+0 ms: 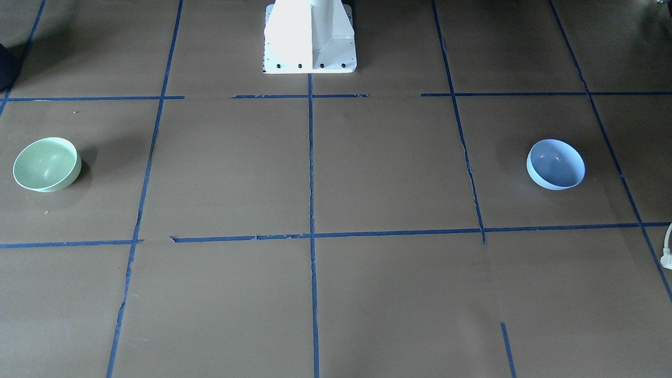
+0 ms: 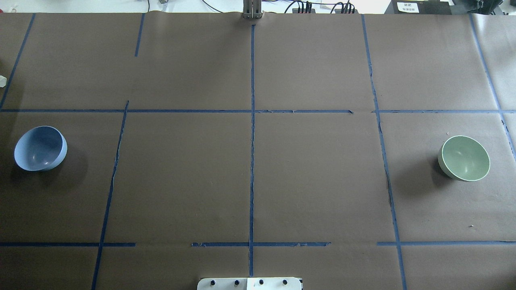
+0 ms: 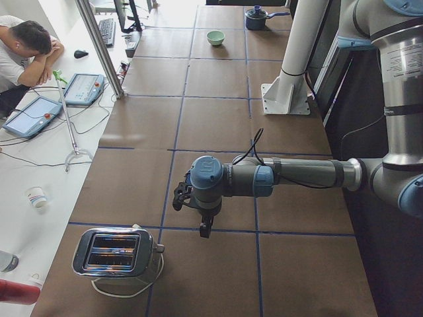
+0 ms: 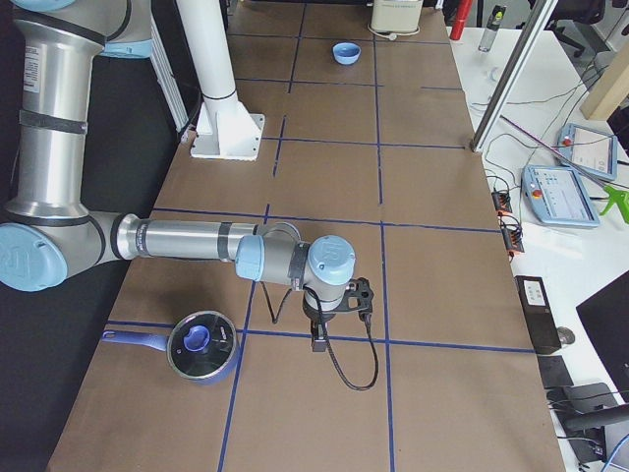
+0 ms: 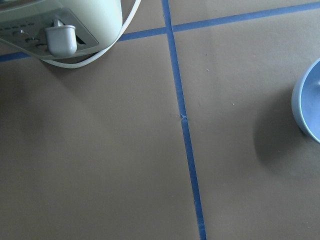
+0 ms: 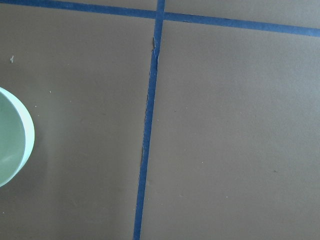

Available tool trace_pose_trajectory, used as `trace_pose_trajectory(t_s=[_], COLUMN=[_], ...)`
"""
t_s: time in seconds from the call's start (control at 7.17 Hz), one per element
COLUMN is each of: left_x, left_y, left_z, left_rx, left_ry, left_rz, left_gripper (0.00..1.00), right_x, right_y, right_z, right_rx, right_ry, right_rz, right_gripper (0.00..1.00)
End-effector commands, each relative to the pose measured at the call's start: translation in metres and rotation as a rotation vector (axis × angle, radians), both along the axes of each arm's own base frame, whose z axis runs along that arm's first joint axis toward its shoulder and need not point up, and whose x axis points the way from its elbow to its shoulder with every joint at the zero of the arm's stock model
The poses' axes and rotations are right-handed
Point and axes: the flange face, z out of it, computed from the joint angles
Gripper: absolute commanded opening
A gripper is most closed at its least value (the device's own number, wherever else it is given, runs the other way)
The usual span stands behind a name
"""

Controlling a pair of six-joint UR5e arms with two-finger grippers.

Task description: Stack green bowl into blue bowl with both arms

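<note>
The green bowl [image 2: 464, 158] stands upright and empty on the robot's right side of the table; it also shows in the front view [image 1: 46, 164], far off in the left side view [image 3: 215, 37], and its rim in the right wrist view [image 6: 12, 140]. The blue bowl [image 2: 40, 148] stands upright and empty on the robot's left side [image 1: 555, 164], [image 4: 346, 52], its edge in the left wrist view [image 5: 307, 107]. The left gripper [image 3: 205, 231] and right gripper [image 4: 319, 342] hang above the table and show only in the side views; I cannot tell whether they are open or shut.
A toaster [image 3: 115, 254] with a white cord stands at the table's left end [image 5: 60, 20]. A pot with a lid [image 4: 201, 344] stands at the right end. The white pedestal [image 1: 310, 37] is at the robot's edge. An operator [image 3: 26, 46] sits beside the table.
</note>
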Motion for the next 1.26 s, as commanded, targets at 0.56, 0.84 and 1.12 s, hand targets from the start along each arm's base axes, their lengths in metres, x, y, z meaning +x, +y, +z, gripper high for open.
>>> trace_pose_trajectory(t_s=[0.56,0.84,1.12], left_x=[0.002,0.003,0.092], left_y=[-0.055,-0.058,-0.063], left_z=[-0.045,-0.055,-0.064], left_rx=[0.132,0.186,0.178], left_ry=[-0.004,0.003,0.058], left_rz=[-0.002,0.003,0.056], left_gripper=[1.0,1.0,1.0], right_x=[-0.011,-0.018,-0.024], right_y=[-0.007,-0.013,-0.014], right_z=[-0.012,-0.018,-0.027], right_rx=[0.023,0.025,0.019], right_ry=[-0.024,-0.023,-0.023], right_rz=[-0.019,-0.023,-0.015], right_gripper=[1.0,1.0,1.0])
